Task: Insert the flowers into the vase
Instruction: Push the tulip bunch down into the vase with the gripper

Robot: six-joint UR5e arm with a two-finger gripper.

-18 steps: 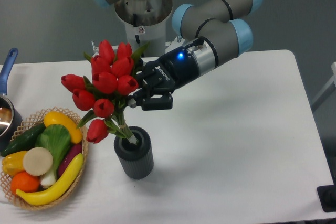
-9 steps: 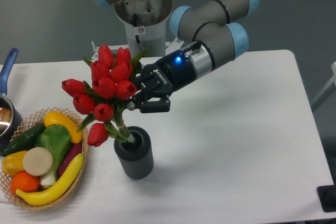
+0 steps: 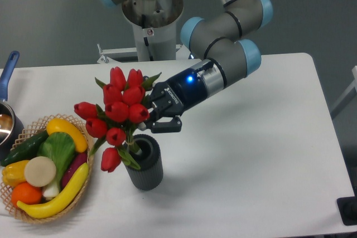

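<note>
Tulips (image 3: 118, 111) lean left with their stems already inside the ribbed grey vase (image 3: 144, 163) on the bench, clamped by the end effector (image 3: 149, 116) just above the rim. Being top-heavy (one bud droops beside the wicker fruit basket (image 3: 33, 126)), they could tip the vase on release.

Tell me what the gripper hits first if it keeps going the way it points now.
Probably nothing beyond the flowers it already holds; further left and down sits the wicker basket, though depth is unclear.
</note>
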